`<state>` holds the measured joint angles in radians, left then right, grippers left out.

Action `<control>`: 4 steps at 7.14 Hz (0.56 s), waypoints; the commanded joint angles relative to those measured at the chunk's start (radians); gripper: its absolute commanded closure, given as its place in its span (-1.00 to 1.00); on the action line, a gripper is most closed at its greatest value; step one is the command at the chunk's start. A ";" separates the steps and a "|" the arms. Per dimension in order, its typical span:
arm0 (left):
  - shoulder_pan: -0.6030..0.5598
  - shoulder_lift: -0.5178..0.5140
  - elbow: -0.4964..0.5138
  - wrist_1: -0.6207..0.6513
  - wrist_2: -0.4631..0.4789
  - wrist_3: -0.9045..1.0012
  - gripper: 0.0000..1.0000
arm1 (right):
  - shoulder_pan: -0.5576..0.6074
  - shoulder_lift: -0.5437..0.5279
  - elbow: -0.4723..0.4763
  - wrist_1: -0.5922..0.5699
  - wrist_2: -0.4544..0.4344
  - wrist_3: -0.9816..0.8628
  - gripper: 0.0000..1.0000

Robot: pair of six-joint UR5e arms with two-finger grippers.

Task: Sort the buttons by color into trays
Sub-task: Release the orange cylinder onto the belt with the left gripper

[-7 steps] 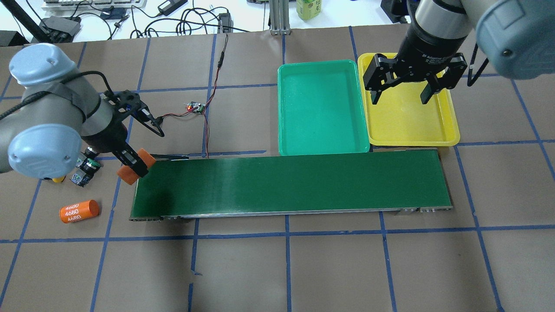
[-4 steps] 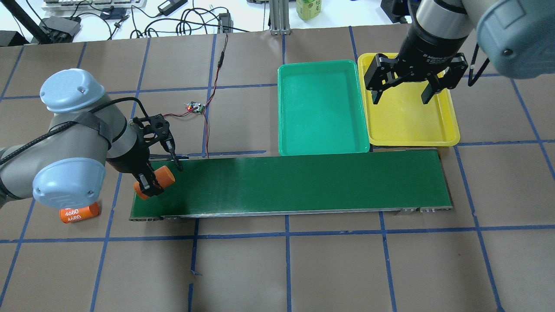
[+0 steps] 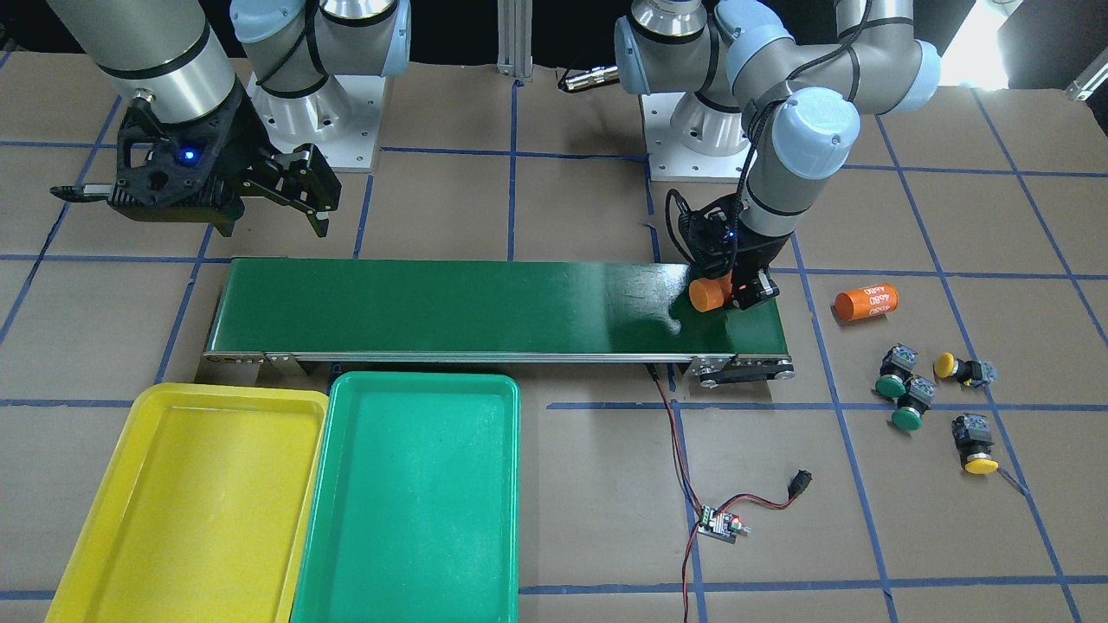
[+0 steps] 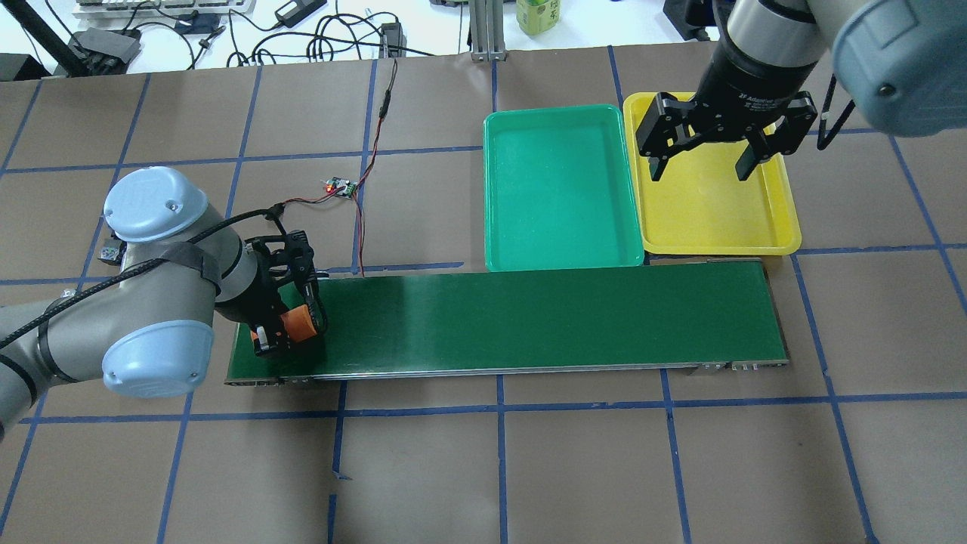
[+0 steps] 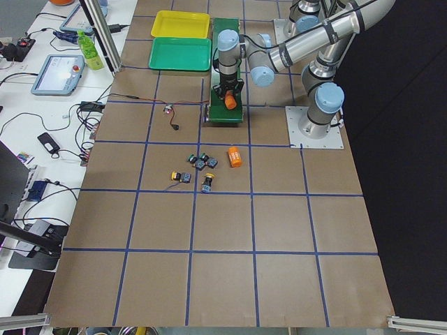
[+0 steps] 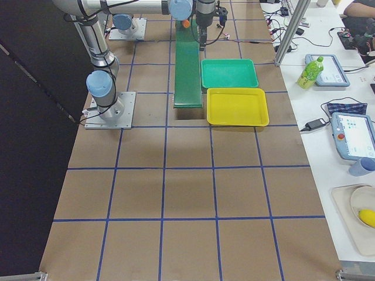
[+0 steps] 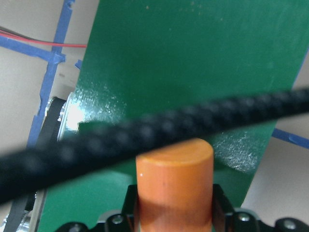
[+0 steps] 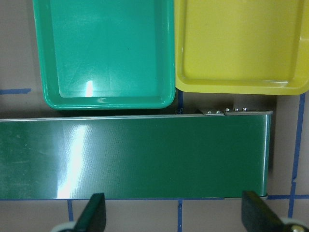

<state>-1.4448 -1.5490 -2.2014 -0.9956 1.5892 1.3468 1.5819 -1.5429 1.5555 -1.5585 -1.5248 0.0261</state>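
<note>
Buttons untouched; left fingers clamped on orange cylinder over belt; right fingers wide apart, empty.

This is a robotics lab, plainly. The table is papered brown and gridded with blue tape, and steel mounting plates are bolted down for the arms. The white benches along the frame edges carry teach pendants, tangled cables, a drink bottle and aluminium posts.
</note>
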 commanded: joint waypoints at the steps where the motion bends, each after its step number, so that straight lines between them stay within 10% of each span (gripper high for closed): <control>1: 0.012 0.036 0.018 0.011 0.000 -0.023 -1.00 | 0.000 0.001 0.000 0.000 0.000 0.000 -1.00; 4: 0.239 0.017 0.087 -0.023 0.005 -0.003 -1.00 | -0.002 0.001 0.000 0.000 0.000 0.000 -1.00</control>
<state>-1.3341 -1.5121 -2.1303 -1.0136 1.5965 1.3294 1.5811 -1.5417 1.5555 -1.5585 -1.5248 0.0261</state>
